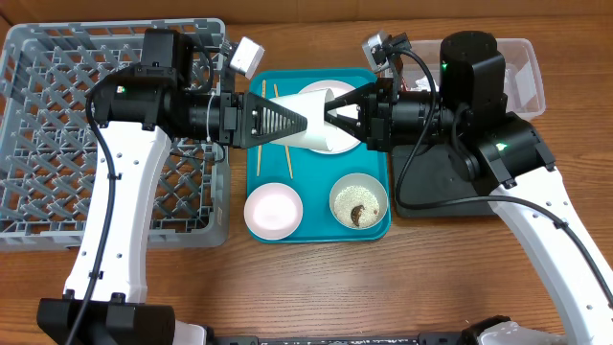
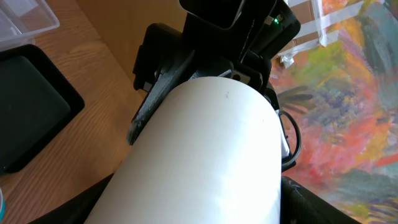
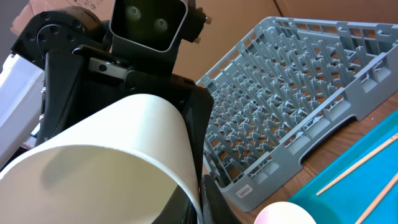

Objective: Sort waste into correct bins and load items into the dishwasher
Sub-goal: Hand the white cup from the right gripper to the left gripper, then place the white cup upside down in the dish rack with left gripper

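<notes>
white cup [image 1: 324, 137] held above teal tray [image 1: 316, 228], between both arms | left gripper [image 1: 299, 120] pinches its body | right gripper [image 1: 337, 113] at rim, clamp unclear | risk: early release drops cup onto white plate and chopsticks

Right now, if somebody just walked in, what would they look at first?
The left gripper and right gripper meeting nose to nose at a white cup above the teal tray in the middle. Next, the big grey dish rack on the left, and the bowl of rice at the tray's front.
</notes>
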You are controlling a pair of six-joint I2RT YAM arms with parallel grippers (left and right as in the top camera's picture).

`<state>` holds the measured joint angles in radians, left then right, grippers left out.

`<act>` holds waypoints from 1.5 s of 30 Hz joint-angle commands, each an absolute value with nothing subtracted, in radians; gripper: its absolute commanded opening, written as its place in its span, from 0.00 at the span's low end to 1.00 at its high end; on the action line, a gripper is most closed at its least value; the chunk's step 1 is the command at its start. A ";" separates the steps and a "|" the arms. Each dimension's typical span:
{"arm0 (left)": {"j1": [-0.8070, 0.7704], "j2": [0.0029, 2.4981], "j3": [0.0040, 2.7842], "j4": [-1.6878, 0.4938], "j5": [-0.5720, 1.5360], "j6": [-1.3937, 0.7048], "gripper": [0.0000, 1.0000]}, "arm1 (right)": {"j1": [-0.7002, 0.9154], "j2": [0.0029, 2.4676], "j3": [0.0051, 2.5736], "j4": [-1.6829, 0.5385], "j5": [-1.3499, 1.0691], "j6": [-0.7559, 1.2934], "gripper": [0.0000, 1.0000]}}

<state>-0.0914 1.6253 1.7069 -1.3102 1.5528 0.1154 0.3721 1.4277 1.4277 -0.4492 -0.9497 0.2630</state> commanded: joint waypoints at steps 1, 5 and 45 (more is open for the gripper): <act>-0.090 1.608 1.710 -1.312 1.582 0.142 0.78 | 0.369 1.416 1.455 -0.456 -0.891 0.269 0.04; -0.075 1.608 1.710 -1.312 1.582 0.142 0.82 | 0.369 1.416 1.455 -0.466 -0.891 0.269 0.04; 0.164 1.459 1.710 -1.414 0.698 -0.159 0.55 | 0.325 1.322 1.455 -0.764 -0.579 0.261 0.63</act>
<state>0.1089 1.5105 1.7069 -1.4033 0.9867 -0.0181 0.2993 1.3228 1.4342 -0.7277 -0.6827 0.2630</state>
